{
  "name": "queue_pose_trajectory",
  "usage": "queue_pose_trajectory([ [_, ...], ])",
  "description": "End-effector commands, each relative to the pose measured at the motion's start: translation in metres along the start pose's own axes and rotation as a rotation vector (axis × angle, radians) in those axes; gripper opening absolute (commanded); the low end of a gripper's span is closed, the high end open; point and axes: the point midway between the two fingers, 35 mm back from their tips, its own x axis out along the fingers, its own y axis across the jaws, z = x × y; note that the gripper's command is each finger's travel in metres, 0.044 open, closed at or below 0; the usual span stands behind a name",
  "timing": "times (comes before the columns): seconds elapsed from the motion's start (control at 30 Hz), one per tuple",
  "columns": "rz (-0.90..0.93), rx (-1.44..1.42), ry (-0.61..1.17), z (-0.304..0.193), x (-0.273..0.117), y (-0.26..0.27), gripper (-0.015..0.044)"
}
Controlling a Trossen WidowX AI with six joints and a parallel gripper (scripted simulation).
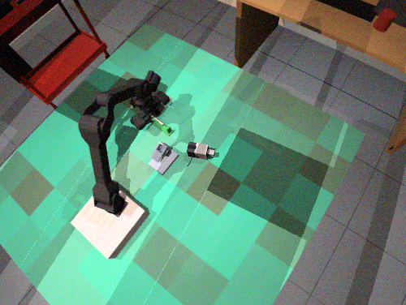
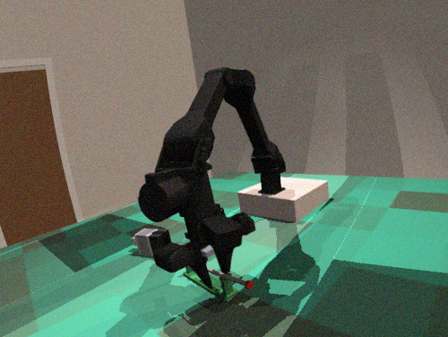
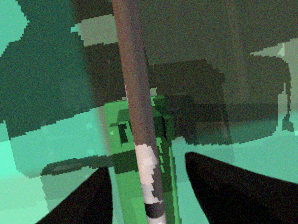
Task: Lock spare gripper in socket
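A pale pin [image 2: 238,280] [image 3: 137,100] with a red head lies along a green cradle [image 1: 167,130] [image 2: 192,276] [image 3: 127,200]. My gripper [image 2: 219,280] [image 3: 147,168] is part open, its fingertips low on either side of the pin's shaft. Gaps show between the shaft and both fingers in the wrist view. The grey mount [image 1: 163,163] stands beside the cradle, nearer the arm's base; only a bit of it [image 2: 207,251] shows in the exterior view. The spare gripper [image 1: 200,151] [image 2: 144,242], a dark and light block with a small spigot, lies apart from the mount.
The arm's pale base block [image 1: 107,233] [image 2: 269,207] stands on the green patchwork table top [image 1: 239,243]. A red cart [image 1: 65,61] and a wooden bench [image 1: 308,22] with a red can [image 1: 384,20] stand beyond the table.
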Motion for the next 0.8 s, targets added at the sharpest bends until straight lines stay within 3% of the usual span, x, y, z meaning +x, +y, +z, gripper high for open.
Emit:
queue_pose_trajectory([
  [0.0, 0.000, 0.001, 0.005, -0.001, 0.002, 0.001, 0.0154],
  [0.2, 0.000, 0.001, 0.005, -0.001, 0.002, 0.001, 0.0000],
  [0.77, 0.007, 0.001, 0.003, 0.001, -0.013, 0.002, 0.0000],
])
